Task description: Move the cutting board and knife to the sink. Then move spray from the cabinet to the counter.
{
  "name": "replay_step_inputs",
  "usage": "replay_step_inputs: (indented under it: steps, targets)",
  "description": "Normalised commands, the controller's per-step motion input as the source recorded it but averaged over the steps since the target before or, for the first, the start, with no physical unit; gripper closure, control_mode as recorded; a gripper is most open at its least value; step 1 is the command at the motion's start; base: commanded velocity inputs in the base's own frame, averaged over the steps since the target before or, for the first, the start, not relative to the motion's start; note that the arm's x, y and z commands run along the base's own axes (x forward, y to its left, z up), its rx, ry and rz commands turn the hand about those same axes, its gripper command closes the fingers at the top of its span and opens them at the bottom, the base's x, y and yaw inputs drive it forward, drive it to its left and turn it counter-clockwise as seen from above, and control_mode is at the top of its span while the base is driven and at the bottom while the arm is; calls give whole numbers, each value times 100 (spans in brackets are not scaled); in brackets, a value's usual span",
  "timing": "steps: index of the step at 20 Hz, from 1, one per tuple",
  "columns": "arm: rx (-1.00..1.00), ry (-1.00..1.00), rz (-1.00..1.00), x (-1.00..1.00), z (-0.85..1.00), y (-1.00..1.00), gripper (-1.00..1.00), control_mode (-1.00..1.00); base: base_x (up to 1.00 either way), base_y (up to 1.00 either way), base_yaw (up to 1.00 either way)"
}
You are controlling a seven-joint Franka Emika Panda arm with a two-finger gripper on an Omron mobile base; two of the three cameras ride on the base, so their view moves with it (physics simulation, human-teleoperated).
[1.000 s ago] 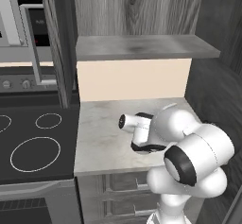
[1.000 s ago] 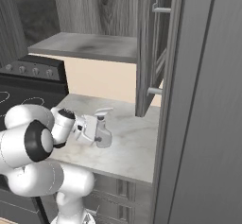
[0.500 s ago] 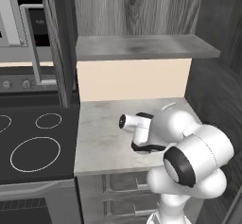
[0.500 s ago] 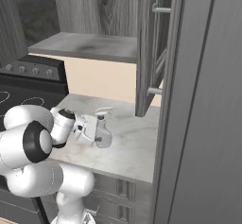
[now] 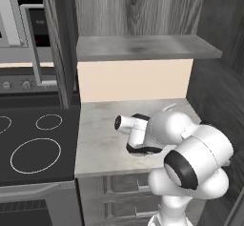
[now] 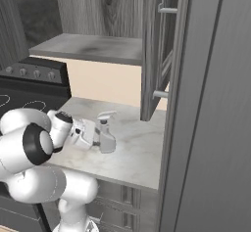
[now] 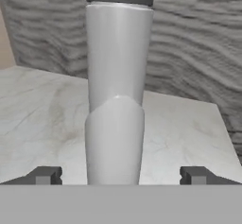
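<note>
Standing upright on the pale marble tabletop, tall slim grey-white spray bottle sits between the released pincer's spread fingertips, untouched.

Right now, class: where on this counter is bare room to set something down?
Free: the counter strip between stove and arm, and the patch below the cabinet door. Crowded: the middle, where the open gripper flanks the spray.

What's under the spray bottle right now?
The spray stands upright on the marble counter, between the open tool's fingertips. Its base is not hidden by the tool.
</note>
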Motion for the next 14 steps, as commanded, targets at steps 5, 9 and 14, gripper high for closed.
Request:
replay_step_inputs:
  steps: [5, 9, 14]
  targets:
    - [0, 4, 0, 0, 11, 27, -100, -100, 0, 0, 0]
    - [10, 1, 0, -13, 29, 24, -100, -100, 0, 0, 0]
    - [22, 0, 0, -47, 45, 18, -100, -100, 0, 0, 0]
